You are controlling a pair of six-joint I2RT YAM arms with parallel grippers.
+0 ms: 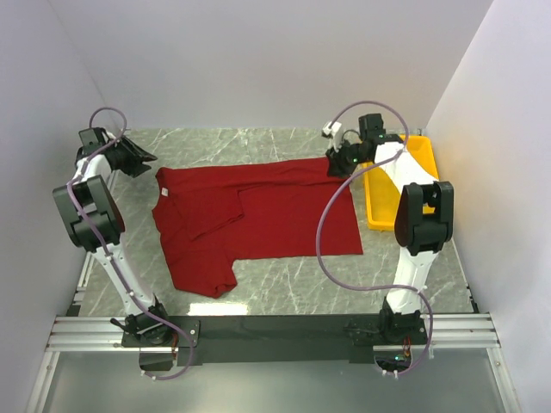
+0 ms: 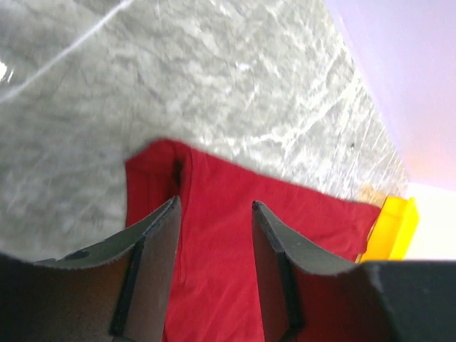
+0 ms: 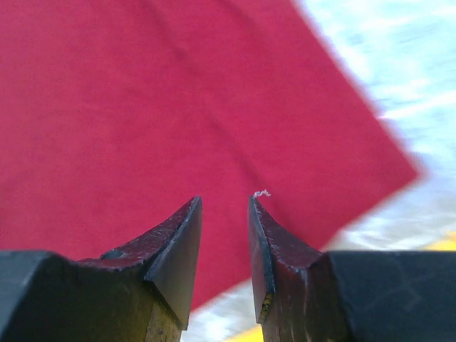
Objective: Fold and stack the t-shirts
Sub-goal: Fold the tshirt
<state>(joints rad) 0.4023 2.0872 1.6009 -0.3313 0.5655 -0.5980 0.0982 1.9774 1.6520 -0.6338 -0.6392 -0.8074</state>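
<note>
On my feed the maroon t-shirt [image 1: 258, 215] lay spread mid-table, yellow tray [image 1: 424, 163] at its 3 o'clock. Left gripper [image 2: 214, 204] at its 10 o'clock and right gripper [image 3: 224, 199] at 2 both sat spread, pinching nothing.

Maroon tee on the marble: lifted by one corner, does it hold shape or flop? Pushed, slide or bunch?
Probably floppy: the t-shirt lies flat in folded layers, so a corner lift would likely drape and unfold. Pushed, it would probably bunch rather than slide, though the marble table looks smooth.
</note>
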